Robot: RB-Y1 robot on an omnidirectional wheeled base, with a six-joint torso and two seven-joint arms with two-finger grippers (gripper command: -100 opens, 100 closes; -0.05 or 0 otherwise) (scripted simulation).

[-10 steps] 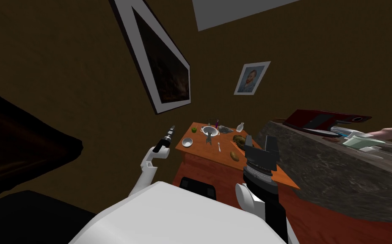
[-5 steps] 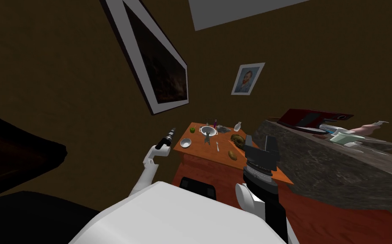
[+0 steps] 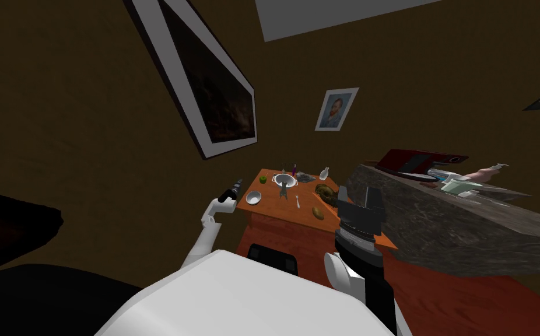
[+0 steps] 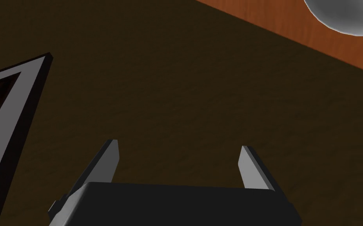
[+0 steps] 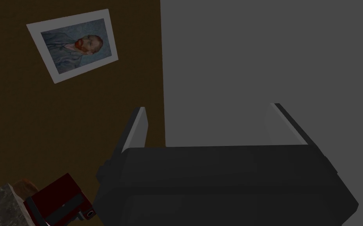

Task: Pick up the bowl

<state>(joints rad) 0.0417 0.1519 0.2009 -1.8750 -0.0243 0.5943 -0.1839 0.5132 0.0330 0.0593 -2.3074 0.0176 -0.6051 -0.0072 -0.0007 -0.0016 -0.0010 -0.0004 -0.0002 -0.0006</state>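
A small white bowl sits near the left edge of the orange table. My left gripper hovers just off that edge, to the left of the bowl and apart from it. In the left wrist view the left gripper is open and holds nothing, with brown wall beyond the fingers. The bowl and the table's edge lie off to one side, well beyond the fingertips. My right gripper is raised over the table's right side. The right wrist view shows the right gripper open and empty.
On the table are a larger white dish, a green apple, a small bottle, a spoon, a potato and a brown loaf. A stone counter with a red appliance flanks the right. A dark part of my own body shows at the table's near side.
The whole head view has shifted, so I have moved. My left gripper has come slightly nearer the bowl. Both grippers stay open.
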